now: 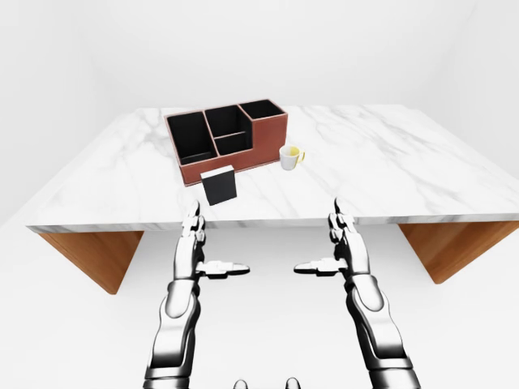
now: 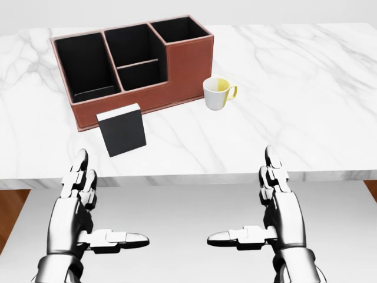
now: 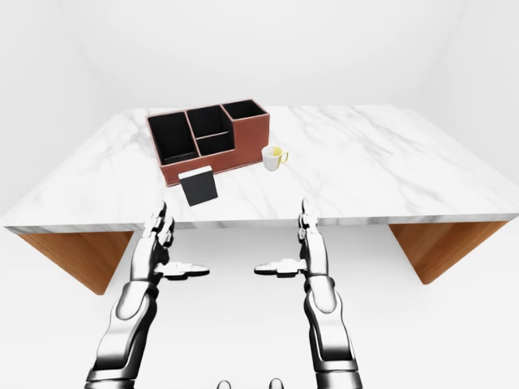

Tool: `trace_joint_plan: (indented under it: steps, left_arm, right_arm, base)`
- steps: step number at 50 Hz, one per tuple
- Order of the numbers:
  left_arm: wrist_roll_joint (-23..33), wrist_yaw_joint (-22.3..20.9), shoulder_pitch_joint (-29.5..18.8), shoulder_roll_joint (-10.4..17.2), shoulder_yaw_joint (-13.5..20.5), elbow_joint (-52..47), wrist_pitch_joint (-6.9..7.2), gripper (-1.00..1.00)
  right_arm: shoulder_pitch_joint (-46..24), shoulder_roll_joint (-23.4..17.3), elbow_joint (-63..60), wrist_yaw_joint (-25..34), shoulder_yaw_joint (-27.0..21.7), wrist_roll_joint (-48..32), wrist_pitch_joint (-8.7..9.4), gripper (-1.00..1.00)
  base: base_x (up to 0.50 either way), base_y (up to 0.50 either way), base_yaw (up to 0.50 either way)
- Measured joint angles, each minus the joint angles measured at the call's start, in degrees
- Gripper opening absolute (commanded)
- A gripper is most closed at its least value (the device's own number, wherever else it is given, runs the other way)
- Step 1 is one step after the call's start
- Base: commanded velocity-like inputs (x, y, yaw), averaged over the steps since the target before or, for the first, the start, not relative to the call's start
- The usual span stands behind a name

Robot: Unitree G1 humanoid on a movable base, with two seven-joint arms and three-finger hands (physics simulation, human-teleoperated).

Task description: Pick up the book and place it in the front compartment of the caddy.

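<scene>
Left hand (image 2: 79, 206) spread open below the marble table (image 2: 306, 118) edge, fingers up, thumb pointing inward, grasping nothing. Black book (image 2: 122, 130) upright on the tabletop at one o'clock from that hand, just beside the brown caddy's (image 2: 141, 100) near wall. White mug (image 2: 217, 93) at three o'clock from the caddy, near it. Right hand (image 2: 277, 209) likewise open and empty below the edge.

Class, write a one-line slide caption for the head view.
Both open robot hands hover below the marble table's edge; black book stands before the caddy, beside a mug.
</scene>
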Motion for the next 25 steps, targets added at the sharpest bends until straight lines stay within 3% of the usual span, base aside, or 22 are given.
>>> trace_joint_plan:
  steps: [10,25]
  left_arm:
    - [-1.77,-1.83,0.96,0.79,1.91,-5.84,3.75,1.00]
    - [-4.78,-4.61,5.13,0.91,4.62,-23.23,3.75,1.00]
  right_arm:
    - [1.63,-0.24,-6.49,0.90,-0.11,-0.39,4.07,1.00]
    - [7.65,-0.12,-27.20,1.88,2.74,-2.85,4.07,1.00]
  base:
    - [0.00,0.00,0.00]
    - [0.00,0.00,0.00]
